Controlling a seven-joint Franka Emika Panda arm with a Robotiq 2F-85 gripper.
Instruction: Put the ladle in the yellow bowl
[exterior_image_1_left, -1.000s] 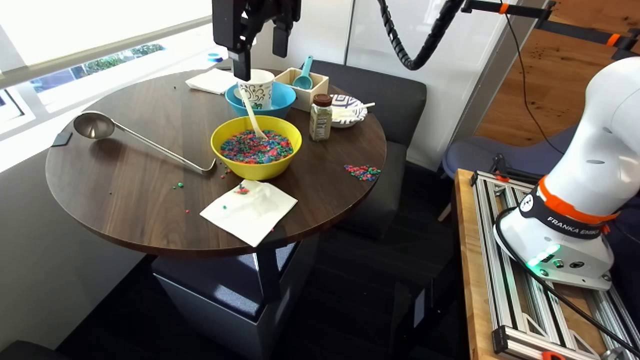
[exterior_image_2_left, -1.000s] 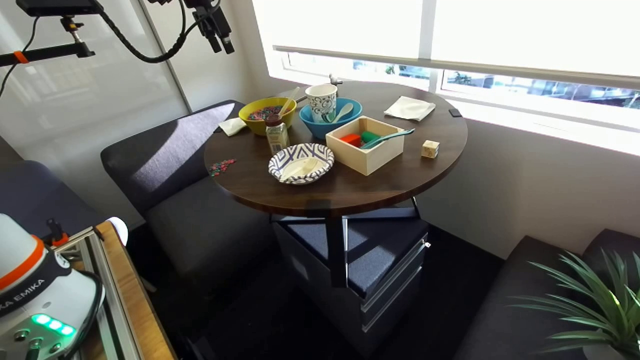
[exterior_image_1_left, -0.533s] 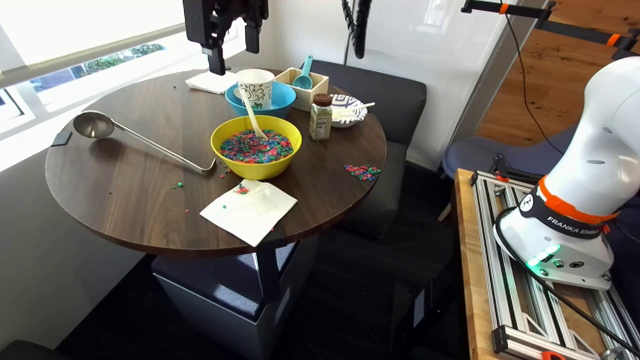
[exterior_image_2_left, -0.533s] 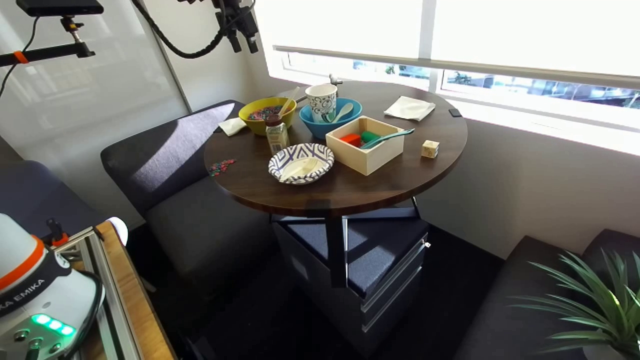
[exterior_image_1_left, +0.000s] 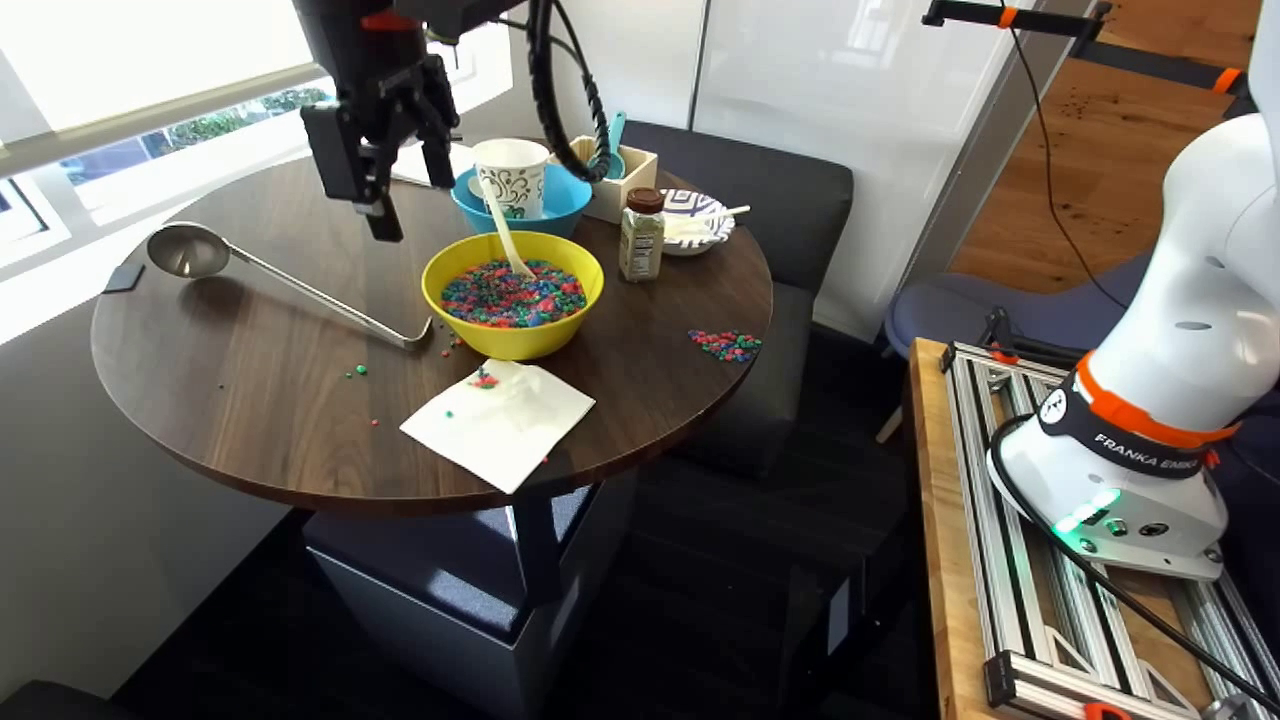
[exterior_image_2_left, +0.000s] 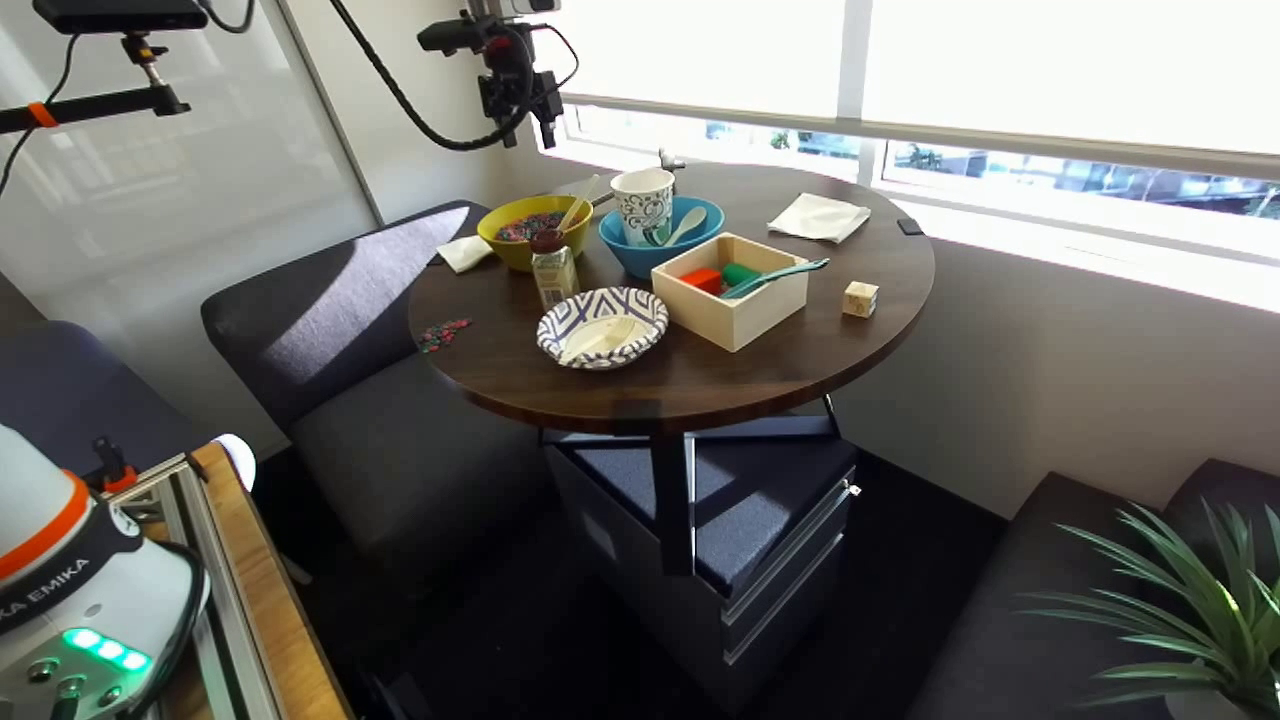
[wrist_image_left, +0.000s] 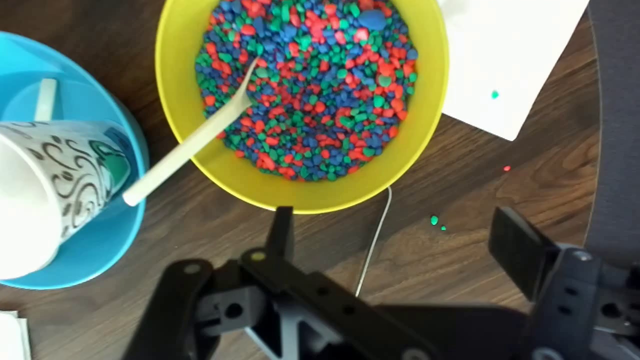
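Nearest in an exterior view stands the robot base (exterior_image_1_left: 1170, 500), its black band (exterior_image_1_left: 1100, 440) clearly lettered FRANKA EMIKA. On the round wooden counter (exterior_image_1_left: 230, 420), a white napkin (exterior_image_1_left: 505, 430) lies by the near edge, a few coloured bits (exterior_image_1_left: 485, 380) on it. Beyond the napkin is the yellow bowl (exterior_image_1_left: 518, 342), holding red, green and blue granules (exterior_image_1_left: 515, 298); a pale utensil (exterior_image_1_left: 502, 225) is stuck into these and leans out over the rim. The ladle (exterior_image_1_left: 312, 291) rests on the counter outside the bowl — its handle's hooked end just beside the bowl wall, contact not determinable, and its round cup out near the counter's edge. The pincer (exterior_image_1_left: 412, 205) hangs in the air above the counter, spread wide; in the wrist view part of the ladle's handle shows below, between its two sides. Further back, a brown-capped jar (exterior_image_1_left: 641, 236) stands upright; it bears a label (exterior_image_1_left: 641, 252), the print too small to read. Behind it come a dish (exterior_image_2_left: 648, 312) in a blue-and-white geometric pattern, then the blue bowl (exterior_image_1_left: 560, 222), holding a paper cup (exterior_image_1_left: 525, 185) printed with dark scrolls, then a wooden box (exterior_image_2_left: 700, 312) containing a red block (exterior_image_2_left: 703, 279) and a green block (exterior_image_2_left: 738, 274), with a teal scoop (exterior_image_2_left: 778, 276) laid over its rim. Last, apart from the box, sits a small wooden cube (exterior_image_2_left: 860, 299), shown in an exterior view; its faces carry marks — not legible at this size.
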